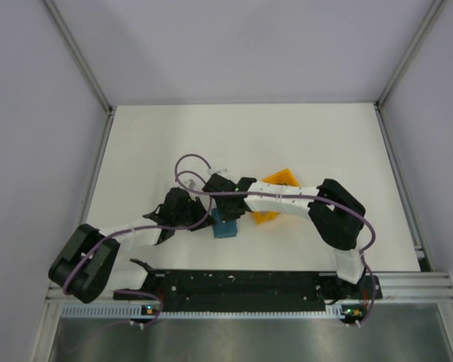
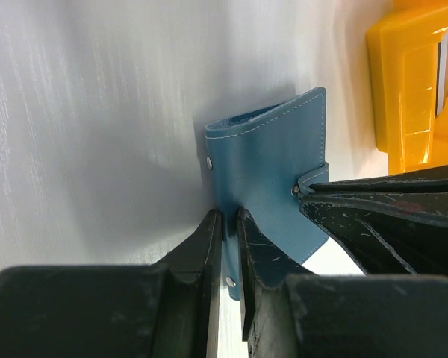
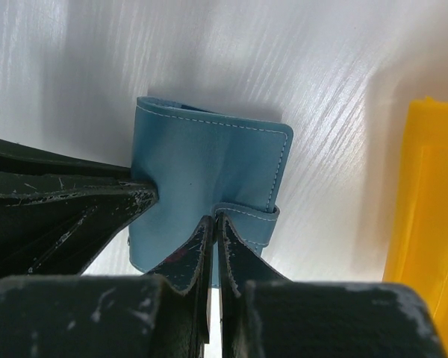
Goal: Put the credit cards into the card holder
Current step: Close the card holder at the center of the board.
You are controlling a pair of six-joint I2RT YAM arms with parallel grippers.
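Note:
The teal-blue card holder (image 1: 226, 227) lies on the white table between both grippers. My left gripper (image 2: 229, 224) is shut on one thin cover of the card holder (image 2: 269, 164), near a snap stud. My right gripper (image 3: 213, 224) is shut on the strap tab (image 3: 248, 219) of the card holder (image 3: 201, 156). The two grippers sit close together, almost touching, in the top view. A pale strip that may be one of the credit cards (image 2: 442, 71) shows in a slot of the orange rack; no other card is in view.
An orange open-frame rack (image 1: 276, 182) stands just right of and behind the card holder, close to the right arm's wrist. It fills the right edge of both wrist views (image 2: 411, 89) (image 3: 425, 201). Metal rails border the table.

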